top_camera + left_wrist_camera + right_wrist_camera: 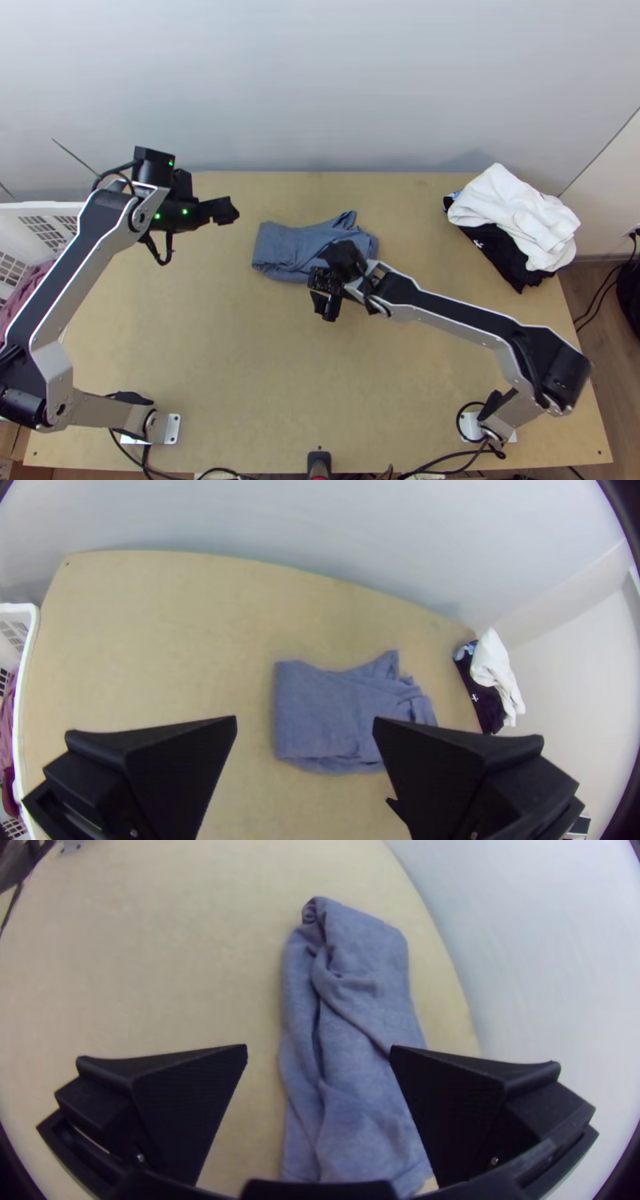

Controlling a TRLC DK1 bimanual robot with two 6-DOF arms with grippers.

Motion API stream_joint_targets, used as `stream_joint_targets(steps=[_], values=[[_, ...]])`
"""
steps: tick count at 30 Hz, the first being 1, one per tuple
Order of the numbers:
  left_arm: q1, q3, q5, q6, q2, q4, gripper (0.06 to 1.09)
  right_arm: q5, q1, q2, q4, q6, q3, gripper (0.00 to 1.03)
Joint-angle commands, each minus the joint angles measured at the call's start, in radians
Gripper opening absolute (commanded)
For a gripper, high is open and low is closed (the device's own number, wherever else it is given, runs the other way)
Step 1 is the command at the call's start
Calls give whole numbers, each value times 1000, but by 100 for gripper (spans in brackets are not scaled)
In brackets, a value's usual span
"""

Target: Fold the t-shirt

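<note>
While left claw (225, 210) hovers, right arm (458, 314) bent

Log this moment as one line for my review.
t-shirt: folded, rumpled, on table | left gripper: open, away from t-shirt | right gripper: open, near t-shirt | cloth held: none

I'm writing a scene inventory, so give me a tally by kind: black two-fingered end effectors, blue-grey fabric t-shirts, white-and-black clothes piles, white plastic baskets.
Black two-fingered end effectors: 2 (left end effector, right end effector)
Blue-grey fabric t-shirt: 1
White-and-black clothes pile: 1
White plastic basket: 1
Total: 5
</note>
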Motion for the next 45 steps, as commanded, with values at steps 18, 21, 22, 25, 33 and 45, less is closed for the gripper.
stream_joint_targets(steps=[18,21,22,25,33,45], values=[[29,-138,13,8,-51,35,105,191,-12,320,330,-179,77,99],[29,-147,13,10,-54,35,105,193,-32,356,272,-141,144,94],[30,-150,13,10,-56,35,105,193,-35,366,248,-125,169,92],[30,-154,13,10,-62,35,105,186,-41,396,139,-90,249,64],[30,-154,13,11,-79,35,104,144,-53,387,-4,59,341,3],[29,-153,13,2,-103,35,104,147,-168,103,1,229,370,3]])
